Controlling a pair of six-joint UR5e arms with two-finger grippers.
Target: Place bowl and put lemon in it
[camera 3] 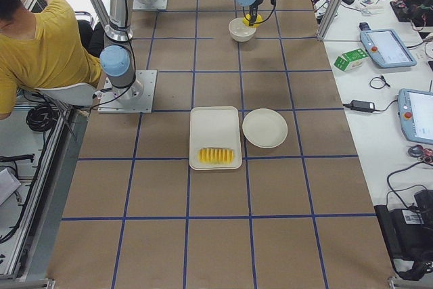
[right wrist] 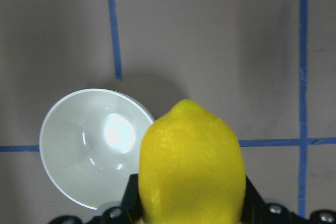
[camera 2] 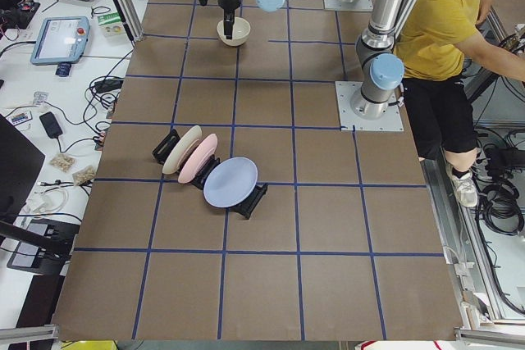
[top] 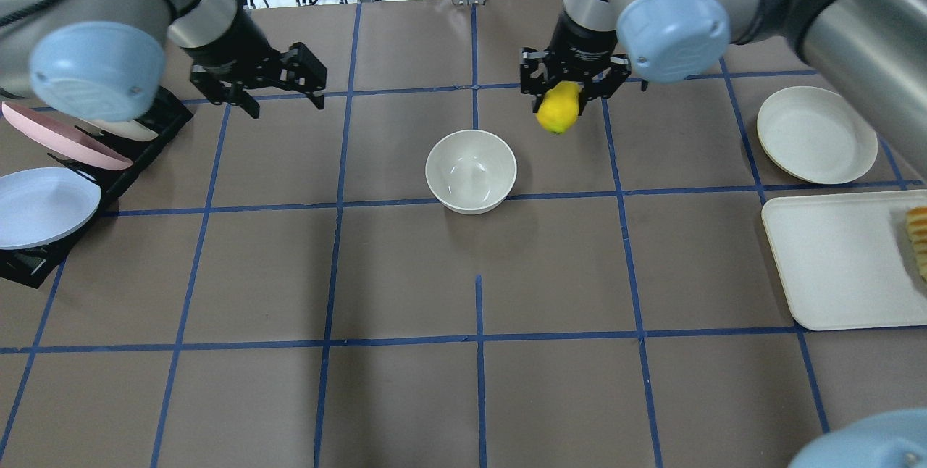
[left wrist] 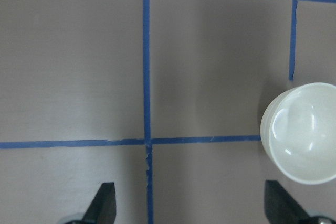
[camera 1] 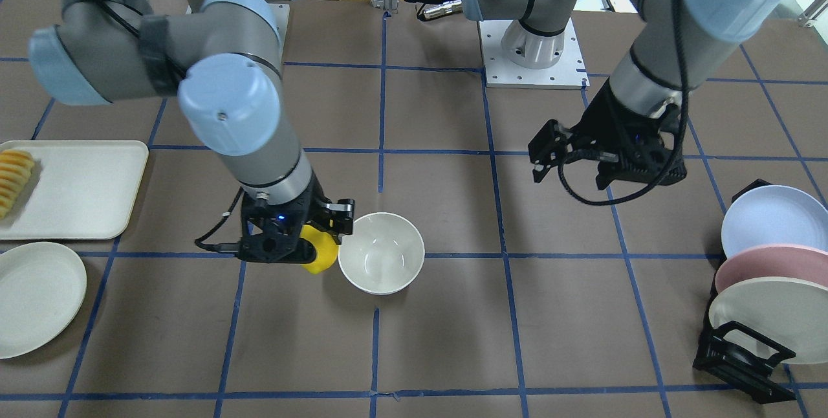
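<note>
Yellow lemon (top: 558, 109), off-white bowl (top: 471, 202) — blue-gridded brown table (top: 405, 272).

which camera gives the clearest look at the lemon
Right wrist-mounted view: the lemon fills the foreground, skin and pointed tip sharp. The overhead view shows it smaller, held in the right gripper; the front-facing view shows it half hidden behind that gripper; exterior right shows a yellow speck; exterior left and left wrist show none.

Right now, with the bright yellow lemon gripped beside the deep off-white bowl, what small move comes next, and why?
Probably shift the right gripper sideways until the bright yellow lemon hangs over the deep off-white bowl; the lemon is clamped beside its rim, and the bowl sits empty.
</note>
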